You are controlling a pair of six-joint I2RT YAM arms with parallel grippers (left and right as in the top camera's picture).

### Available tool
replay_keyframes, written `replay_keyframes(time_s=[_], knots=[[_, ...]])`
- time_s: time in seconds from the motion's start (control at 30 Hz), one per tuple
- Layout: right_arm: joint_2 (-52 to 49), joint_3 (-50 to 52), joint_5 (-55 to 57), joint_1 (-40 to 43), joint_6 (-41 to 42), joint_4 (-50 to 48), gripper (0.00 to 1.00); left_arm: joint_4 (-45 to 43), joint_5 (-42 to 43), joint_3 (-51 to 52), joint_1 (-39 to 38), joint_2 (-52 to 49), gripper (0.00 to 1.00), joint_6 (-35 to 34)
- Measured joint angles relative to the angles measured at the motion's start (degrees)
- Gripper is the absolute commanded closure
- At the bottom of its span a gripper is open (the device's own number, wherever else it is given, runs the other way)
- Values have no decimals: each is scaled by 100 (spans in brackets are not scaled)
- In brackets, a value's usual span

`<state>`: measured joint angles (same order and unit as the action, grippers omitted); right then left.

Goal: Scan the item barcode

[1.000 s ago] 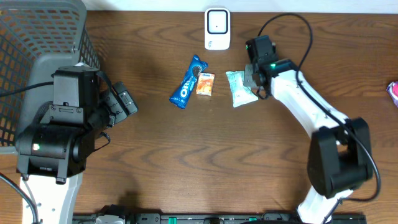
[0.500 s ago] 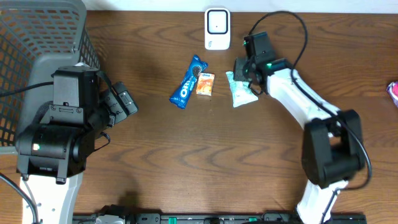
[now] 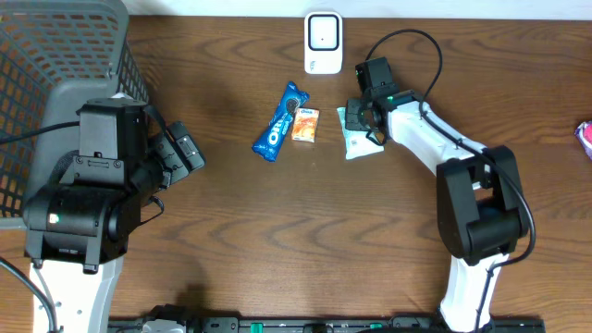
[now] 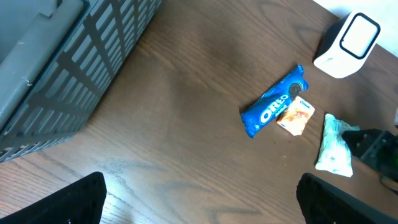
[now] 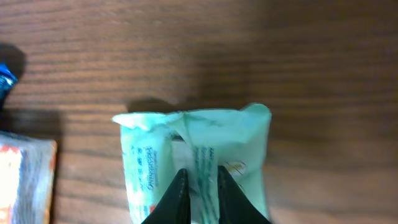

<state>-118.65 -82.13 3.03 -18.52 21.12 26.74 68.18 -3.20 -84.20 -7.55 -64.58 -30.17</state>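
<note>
A white barcode scanner (image 3: 323,42) stands at the table's far edge; in the left wrist view the scanner (image 4: 347,45) is at the top right. In front of it lie a blue Oreo pack (image 3: 280,122), a small orange packet (image 3: 305,125) and a mint-green packet (image 3: 361,139). My right gripper (image 3: 356,116) is low over the green packet's far end. In the right wrist view its fingertips (image 5: 202,180) stand a narrow gap apart on the green packet (image 5: 193,140), with wrapper showing between them. My left gripper (image 4: 202,196) hangs wide open and empty at the left.
A grey plastic basket (image 3: 55,46) fills the far left corner, beside my left arm. A pink object (image 3: 585,137) pokes in at the right edge. The Oreo pack (image 4: 273,102) and orange packet (image 4: 295,116) touch each other.
My right gripper has slid left from beside the green packet onto its far end, and its jaws have parted slightly. The packet and the left arm have not moved.
</note>
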Motion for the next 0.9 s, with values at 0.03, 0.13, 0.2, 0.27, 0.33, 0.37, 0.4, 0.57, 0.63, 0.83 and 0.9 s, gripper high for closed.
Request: replay_keyframes(time_s=[0.03,0.13,0.2,0.27,0.33,0.37,0.4,0.57,0.63,0.83,0.9], knots=[[94,0,35,0,-17,111,86,2,0,0,0,0,2,0],[479,0,81,0,-61,442,87,2,2,0,0,0,2,0],[730,-2,81,-9,-76,658,90,2,0,0,0,0,2,0],[918,-28,83,-15,-83,916,96,2,2,0,0,0,2,0],[979,-28,76,-20,-101,1121,96,2,2,0,0,0,2,0],[968,0,68,-20,-101,1126,96,2,2,0,0,0,2,0],[960,48,61,-20,-101,1117,96,2,0,0,0,0,2,0],[850,334,20,-59,-101,892,92,2,0,0,0,0,2,0],[798,501,-4,-101,-101,678,92,2,0,0,0,0,2,0],[601,667,-26,-133,-103,557,94,2,0,0,0,0,2,0],[592,667,-26,-133,-101,562,97,2,2,0,0,0,2,0]])
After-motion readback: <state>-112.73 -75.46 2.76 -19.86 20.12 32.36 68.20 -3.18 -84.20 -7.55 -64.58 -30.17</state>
